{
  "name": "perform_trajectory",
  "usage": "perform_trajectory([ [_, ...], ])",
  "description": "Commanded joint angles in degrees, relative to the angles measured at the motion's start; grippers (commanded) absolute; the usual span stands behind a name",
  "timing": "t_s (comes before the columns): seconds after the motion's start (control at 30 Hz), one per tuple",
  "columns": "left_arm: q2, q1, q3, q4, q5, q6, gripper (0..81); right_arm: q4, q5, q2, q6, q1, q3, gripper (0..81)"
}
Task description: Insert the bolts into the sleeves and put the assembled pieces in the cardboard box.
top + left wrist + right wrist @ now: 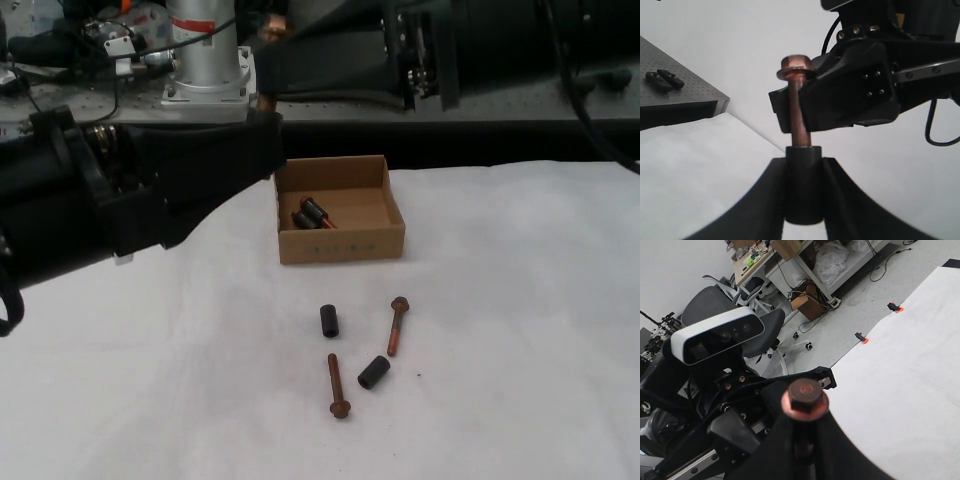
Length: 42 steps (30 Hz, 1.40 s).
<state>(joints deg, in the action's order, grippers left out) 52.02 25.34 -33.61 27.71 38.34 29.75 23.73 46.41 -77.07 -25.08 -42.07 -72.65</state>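
left gripper (803, 172) clamped on sleeve (803, 192), low centre of the left wrist frame. bolt (799, 117) tip sits in its mouth, shank pinched by right gripper (803, 440). step looks like insertion, part done; next needs a straight push till the head seats. high view, mid-frame on cloth (520, 330): spare sleeve (329, 321), spare bolt (337, 385), second sleeve (373, 372), second bolt (398, 325). cardboard box (340, 245), upper centre, holds two assembled pieces (311, 214).

A white cloth (520, 340) spreads over the whole lower part of the high view, a silver post (205, 40) stands on a perforated metal plate (500, 105) at the upper left, and the right wrist view shows office chairs (767, 327) on a grey floor (855, 310).
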Motion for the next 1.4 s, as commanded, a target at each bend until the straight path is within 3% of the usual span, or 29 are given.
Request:
perform_trajectory([
  [0.0,-0.53,-0.26,-0.88,4.09,-2.10,-0.59,0.6,1.71,2.22,0.00,0.23,-0.10,-0.05,2.9],
  [0.17,-0.53,-0.26,-0.88,4.09,-2.10,-2.69,0.6,1.71,2.20,0.00,0.23,-0.10,-0.05,1.8],
  [0.23,-0.53,-0.26,-0.88,4.09,-2.10,-3.74,0.6,1.71,2.02,0.00,0.23,-0.10,-0.05,13.0],
  [0.33,-0.53,-0.26,-0.88,4.09,-2.10,-4.08,0.6,1.71,0.46,0.00,-1.65,-0.10,-0.05,38.9],
  [0.4,-0.53,-0.26,-0.88,4.09,-2.10,-4.36,0.6,1.71,-0.69,0.00,-3.44,-0.10,-0.05,44.0],
  [0.5,-0.53,-0.26,-0.88,4.09,-2.10,-4.57,0.6,1.71,-0.42,0.00,-3.45,-0.10,-0.05,39.6],
  [0.73,0.13,-0.26,-0.88,2.67,-4.44,-8.43,0.6,8.46,2.26,0.10,0.59,1.43,-0.05,39.4],
  [0.93,8.77,-0.26,-1.89,2.16,-5.97,-12.47,0.6,27.06,-1.42,0.49,15.68,6.83,-0.05,39.4],
  [1.07,20.40,-0.26,-6.63,0.44,-5.99,-14.88,0.6,40.29,-11.48,0.49,27.01,10.75,-0.05,38.9],
  [1.2,33.76,-0.41,-15.52,-1.31,-5.99,-16.72,0.6,49.85,-24.25,0.49,36.46,14.25,-0.05,29.1],
  [1.37,50.78,-1.35,-31.08,-4.02,-5.99,-16.71,0.6,51.45,-32.85,0.49,37.97,16.72,-0.05,4.2],
])
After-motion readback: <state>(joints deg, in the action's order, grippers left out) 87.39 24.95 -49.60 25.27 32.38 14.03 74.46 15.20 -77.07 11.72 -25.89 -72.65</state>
